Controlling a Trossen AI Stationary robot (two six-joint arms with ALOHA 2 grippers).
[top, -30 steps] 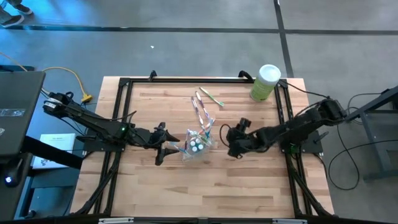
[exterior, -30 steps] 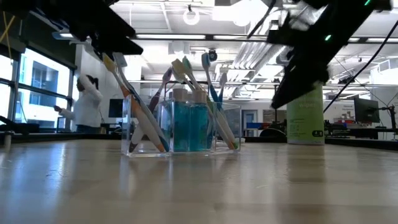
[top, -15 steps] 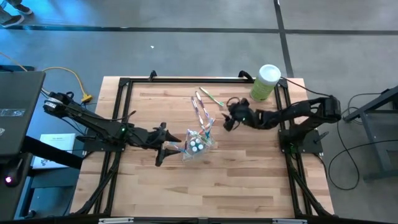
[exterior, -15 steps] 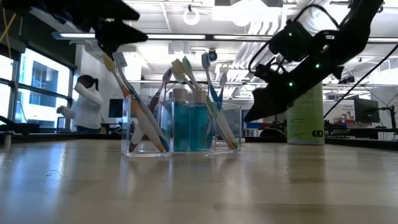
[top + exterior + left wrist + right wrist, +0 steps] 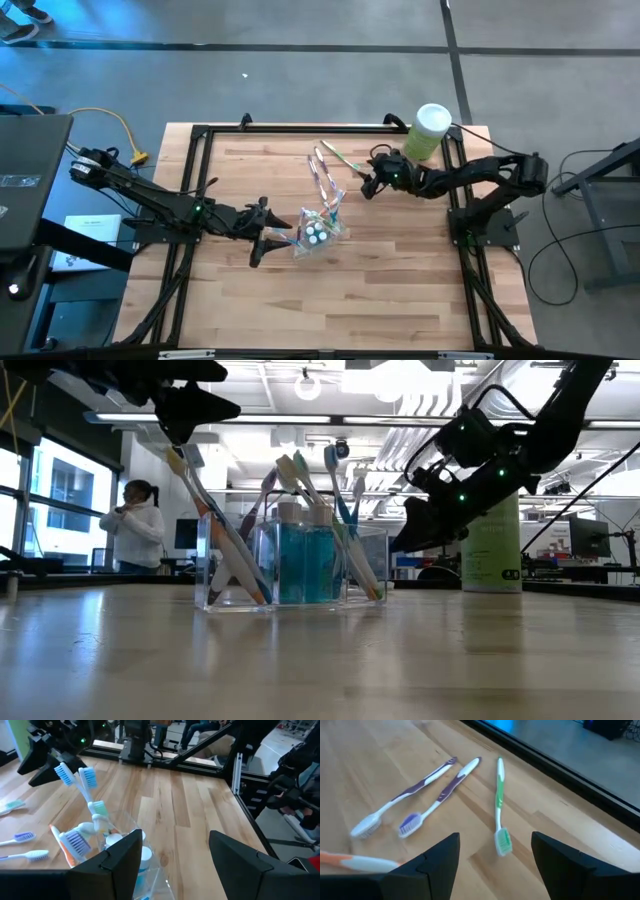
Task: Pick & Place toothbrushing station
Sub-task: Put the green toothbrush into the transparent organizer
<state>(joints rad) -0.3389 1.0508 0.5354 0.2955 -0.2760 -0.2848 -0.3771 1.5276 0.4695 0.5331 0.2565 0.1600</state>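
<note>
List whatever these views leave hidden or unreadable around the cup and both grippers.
- High view: the toothpaste tubes in the clear cup show only their caps.
- Left wrist view: the left gripper covers the cup's near side.
- Right wrist view: the orange toothbrush is cut off by the edge and the right gripper.
- Low view: the green canister label is unreadable, partly behind the right arm.

Wooden table (image 5: pixel 400 280) with toothbrushes (image 5: pixel 325 170), cup (image 5: pixel 318 235), canister (image 5: pixel 427 132)
</note>
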